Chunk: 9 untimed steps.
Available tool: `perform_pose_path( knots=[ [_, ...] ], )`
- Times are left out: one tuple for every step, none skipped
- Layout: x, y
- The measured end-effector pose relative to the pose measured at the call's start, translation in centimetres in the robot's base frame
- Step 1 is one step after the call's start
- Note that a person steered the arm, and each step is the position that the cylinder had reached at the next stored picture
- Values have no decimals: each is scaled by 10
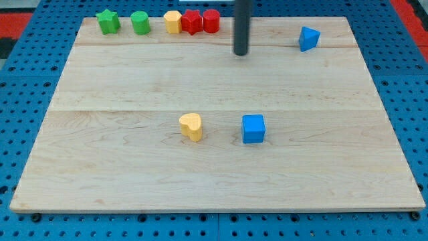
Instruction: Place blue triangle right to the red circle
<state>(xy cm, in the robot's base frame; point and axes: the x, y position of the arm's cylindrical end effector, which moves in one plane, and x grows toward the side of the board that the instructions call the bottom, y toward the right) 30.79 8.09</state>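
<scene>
— Near the counter's top edge, where's my tip?
— At 9 o'clock of the blue triangle, well apart from it.
— And the red circle?
— At 11 o'clock of the tip, touching a red block beside a yellow block.
— The claw?
— No claw shows; only a bare rod holding nothing.
— Others?
— 2 green blocks at 10 o'clock: star, cylinder. Yellow heart and blue cube sit mid-counter.
</scene>
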Motion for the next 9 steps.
perform_pose_path(
  knots=[
    [11, 78],
    [11, 152],
    [7, 162],
    [-3, 162],
    [-21, 162],
    [-28, 124],
    [-31, 78],
    [-45, 53],
    [-45, 89]
  ],
)
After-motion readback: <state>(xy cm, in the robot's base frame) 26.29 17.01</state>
